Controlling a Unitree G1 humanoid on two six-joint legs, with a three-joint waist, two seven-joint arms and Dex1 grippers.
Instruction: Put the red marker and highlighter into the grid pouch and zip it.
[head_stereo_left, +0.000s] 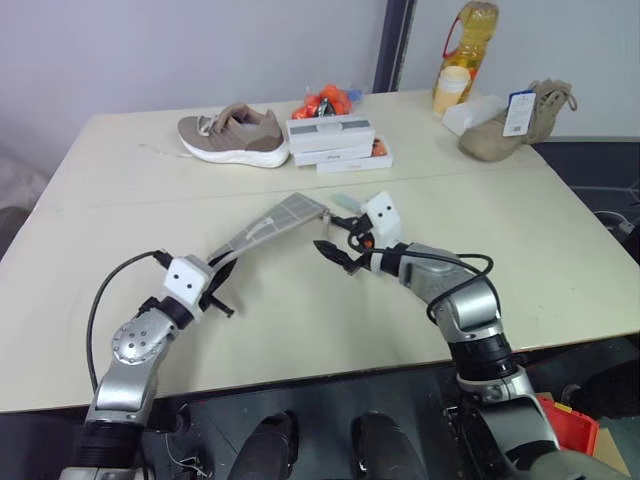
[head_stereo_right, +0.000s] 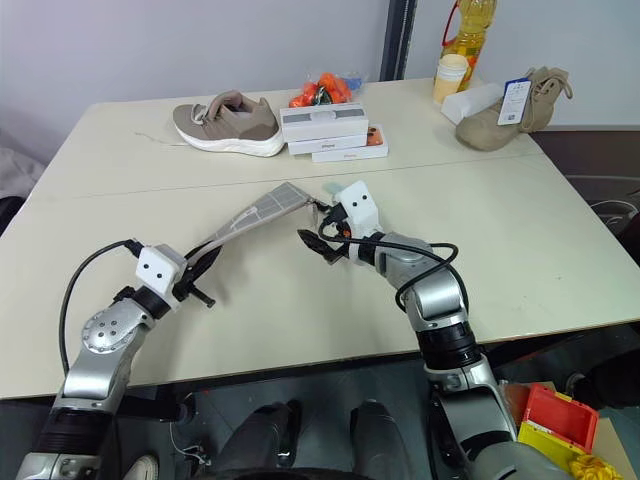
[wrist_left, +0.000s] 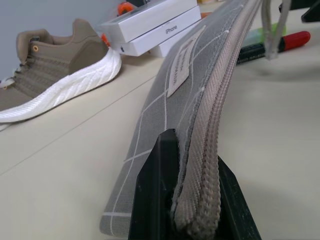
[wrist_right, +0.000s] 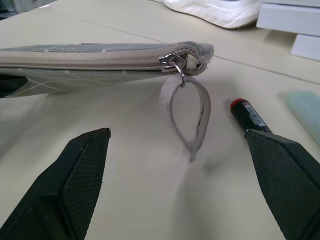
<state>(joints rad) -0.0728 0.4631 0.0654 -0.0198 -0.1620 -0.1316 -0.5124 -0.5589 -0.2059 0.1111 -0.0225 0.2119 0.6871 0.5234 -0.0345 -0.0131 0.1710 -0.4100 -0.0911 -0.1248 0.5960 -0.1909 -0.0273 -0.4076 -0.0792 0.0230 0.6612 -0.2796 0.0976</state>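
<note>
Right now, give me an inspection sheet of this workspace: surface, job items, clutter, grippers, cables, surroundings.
Surface: beige table, seam across it.
Job's things: grid pouch lifted at one end, zipper closed, pull loop dangling; red marker and highlighter lying on table beyond pouch.
Clutter: tan sneaker, stacked white boxes, orange item, oil bottle, boot.
Grippers: left gripper shut on pouch end; right gripper open, facing pull loop.
Cables: black cable looping by left arm.
Surroundings: grey wall.
</note>
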